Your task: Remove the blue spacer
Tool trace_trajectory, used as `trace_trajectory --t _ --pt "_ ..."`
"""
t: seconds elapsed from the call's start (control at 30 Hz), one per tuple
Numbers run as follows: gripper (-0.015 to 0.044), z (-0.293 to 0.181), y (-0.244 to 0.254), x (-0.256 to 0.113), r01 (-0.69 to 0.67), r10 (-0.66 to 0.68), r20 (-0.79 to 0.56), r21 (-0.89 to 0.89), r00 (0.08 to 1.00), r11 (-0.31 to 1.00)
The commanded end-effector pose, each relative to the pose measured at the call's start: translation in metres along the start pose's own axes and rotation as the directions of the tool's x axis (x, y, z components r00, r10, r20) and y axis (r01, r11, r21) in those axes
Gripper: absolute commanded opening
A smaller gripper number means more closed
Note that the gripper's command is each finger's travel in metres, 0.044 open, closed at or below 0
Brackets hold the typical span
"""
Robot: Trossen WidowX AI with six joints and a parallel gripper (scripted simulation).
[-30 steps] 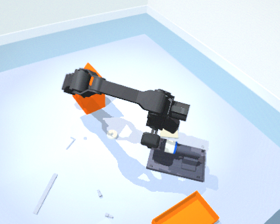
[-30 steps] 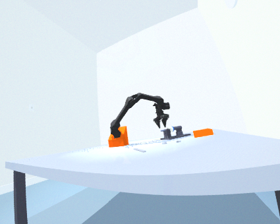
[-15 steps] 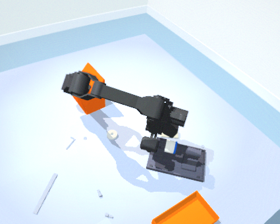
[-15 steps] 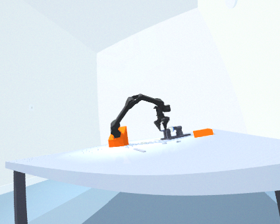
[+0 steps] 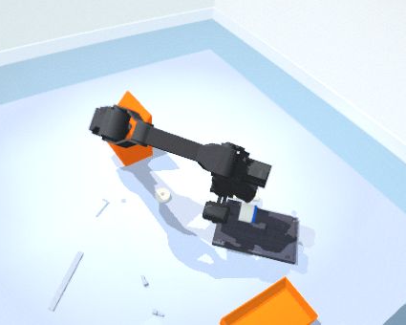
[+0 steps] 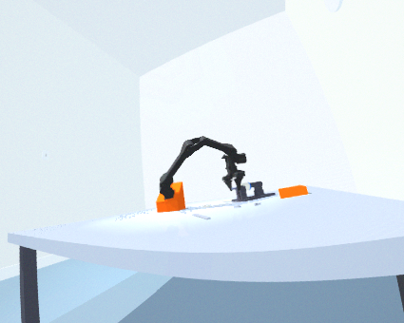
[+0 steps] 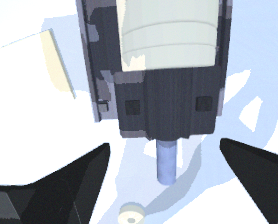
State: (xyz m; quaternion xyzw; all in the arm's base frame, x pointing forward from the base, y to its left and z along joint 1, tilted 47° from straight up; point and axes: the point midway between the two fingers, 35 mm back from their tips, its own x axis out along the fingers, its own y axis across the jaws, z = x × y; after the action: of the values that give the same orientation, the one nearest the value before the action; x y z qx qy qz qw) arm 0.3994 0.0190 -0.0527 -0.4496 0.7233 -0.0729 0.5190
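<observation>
The blue spacer (image 5: 254,214) sits on the shaft beside white spacers (image 5: 246,212) (image 7: 170,40), on the side toward the big housing block (image 6: 258,189); the wrist view does not show the blue one. The dark fixture's base plate (image 5: 291,253) lies on the table. The shaft's grey-blue end (image 7: 166,162) sticks out of the smaller end block (image 7: 165,105) (image 6: 242,192). My gripper (image 7: 164,145) (image 6: 235,189) is open and empty, one finger on each side of the shaft end, touching nothing that I can see. In the top view the arm hides the shaft end.
A cream ring (image 5: 162,195) (image 7: 131,215) lies near the shaft end. A pale yellow pad (image 7: 57,65) lies beside the fixture. An orange tray (image 5: 272,307) (image 6: 293,192) stands beyond it. A long grey bar (image 5: 67,280), an angled key (image 5: 101,207) and small parts (image 5: 144,281) lie around.
</observation>
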Motion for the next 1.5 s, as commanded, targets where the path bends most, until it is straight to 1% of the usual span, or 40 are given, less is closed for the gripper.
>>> trace_trajectory --t 0.0,0.83,1.27,1.47 --pt "0.0440 0.000 0.000 0.001 0.004 -0.004 -0.001 -0.005 1.000 1.000" --pt "0.0440 0.000 0.000 0.001 0.004 -0.004 -0.001 -0.005 1.000 1.000" --pt "0.0440 -0.001 0.000 0.018 0.004 -0.004 -0.002 -0.005 1.000 1.000" --pt "0.0440 -0.001 0.000 0.019 0.004 -0.004 -0.002 -0.005 1.000 1.000"
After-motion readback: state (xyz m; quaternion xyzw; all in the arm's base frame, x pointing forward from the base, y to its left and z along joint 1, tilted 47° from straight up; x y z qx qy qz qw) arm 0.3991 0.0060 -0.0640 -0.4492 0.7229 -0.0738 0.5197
